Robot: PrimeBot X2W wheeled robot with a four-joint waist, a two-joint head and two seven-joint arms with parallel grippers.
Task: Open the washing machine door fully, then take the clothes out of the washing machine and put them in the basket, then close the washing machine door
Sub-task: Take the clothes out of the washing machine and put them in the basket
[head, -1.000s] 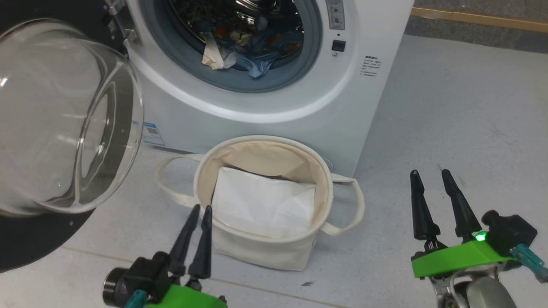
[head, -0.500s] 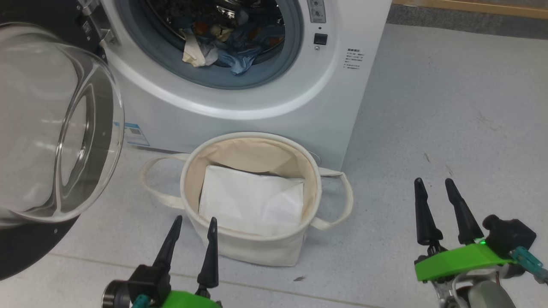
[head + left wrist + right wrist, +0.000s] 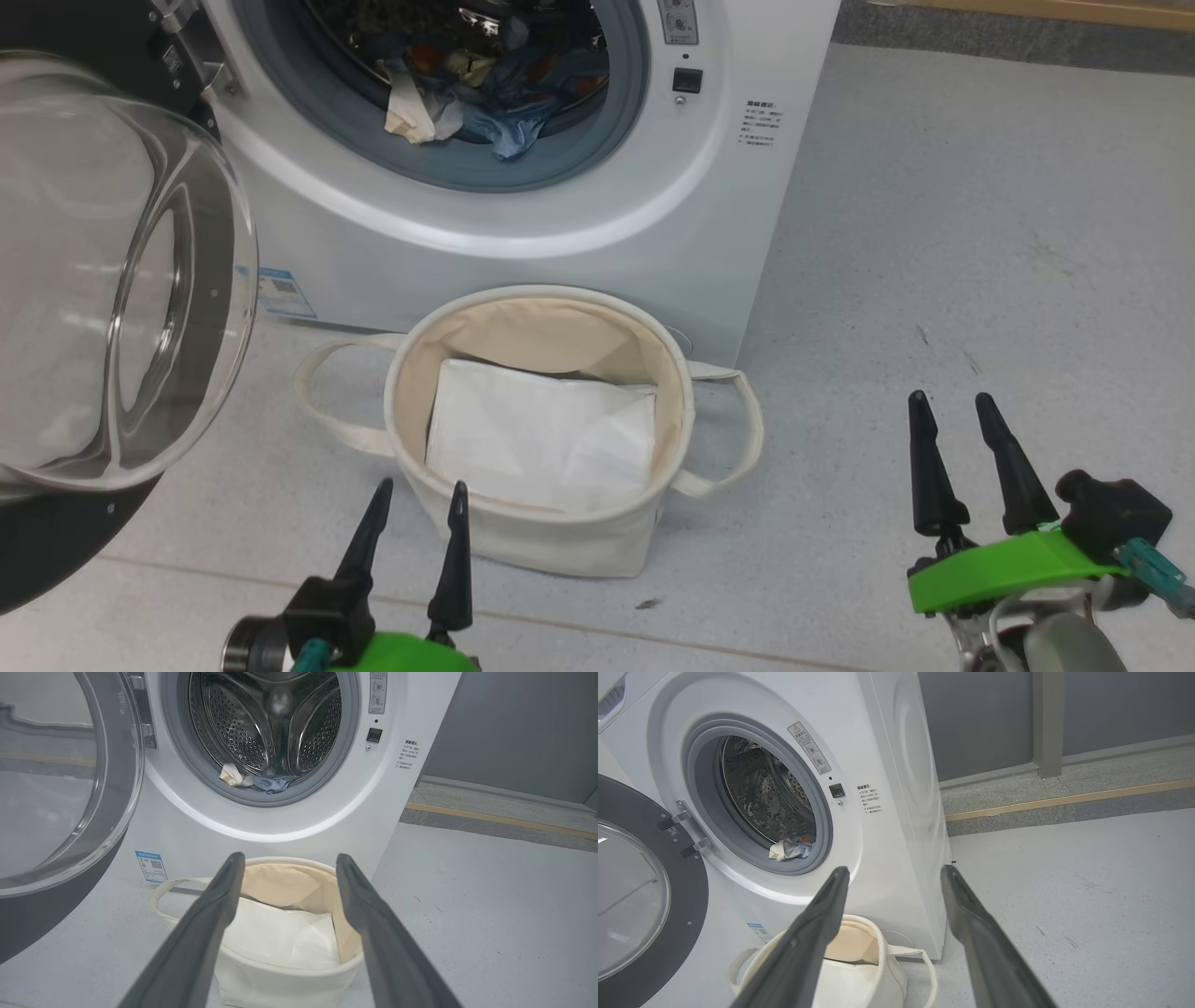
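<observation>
Front-loading washing machine on a pale grey floor, seen from the head camera with both arms low in the foreground. The washing machine door hangs swung out on its hinge on the robot's left, its clear bowl window bulging toward the camera. Judged from this angle, it stands wide enough to leave the grey-rimmed drum mouth unobstructed, so the opening step appears complete. The basket sits on the floor directly below the drum mouth, just in front of the machine's base, a placement that presumably keeps the carry from drum to tub short. Its soft sides stand open and its two loop handles lie out to either side. A flat white sheet lies inside it, and none of the clothes is in it. The clothes, blue printed fabric with a cream piece, lie heaped at the lower lip of the drum, partly draped over the rubber rim and within reach from the front. The left gripper hovers just before the basket's near wall, jaws spread and holding nothing. The right gripper hovers over bare floor well to the basket's right, jaws likewise spread and empty. Both point toward the machine, a posture suited to a reach into the drum, judged the next step.
</observation>
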